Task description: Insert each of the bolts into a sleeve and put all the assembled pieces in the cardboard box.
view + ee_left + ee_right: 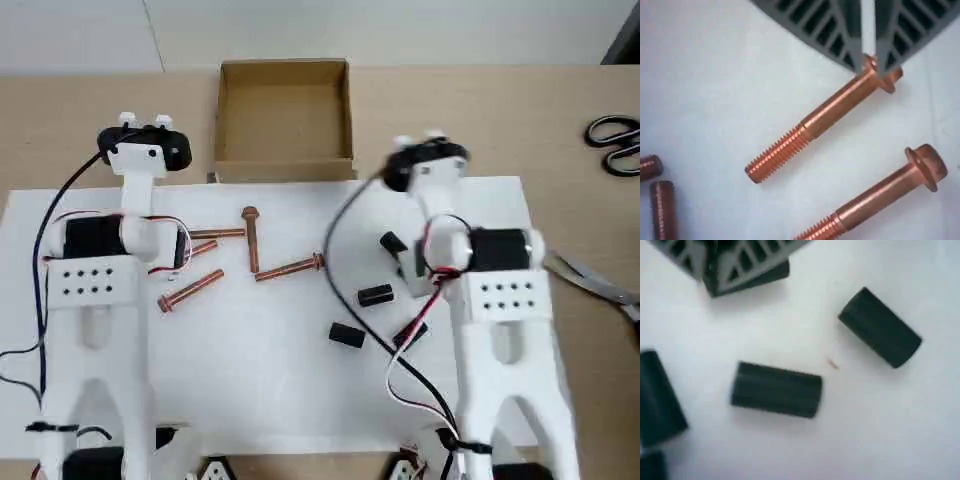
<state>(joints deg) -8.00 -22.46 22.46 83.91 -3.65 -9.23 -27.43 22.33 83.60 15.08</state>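
Several copper bolts lie on the white mat (pixel 270 400), among them one upright in the picture (pixel 250 240) and one slanted (pixel 290 268). My left gripper (pixel 868 64) hangs with its tips just over the neck of a bolt (pixel 815 120) that lies flat. Its fingers (pixel 840 30) leave only a thin slit, narrower than the shank. A second bolt (pixel 875 200) lies alongside. Black sleeves (pixel 375 295) (pixel 346 335) are scattered by the right arm (pixel 470 250). My right gripper (pixel 715 287) is shut and empty above a sleeve (pixel 776 390) (pixel 880 335).
The open cardboard box (pixel 284 160) stands at the mat's far edge, between the two arms. Scissors (pixel 615 135) lie on the bare table at the far right, and another pair (pixel 600 285) lies closer in. A black cable (pixel 345 270) crosses the mat near the sleeves.
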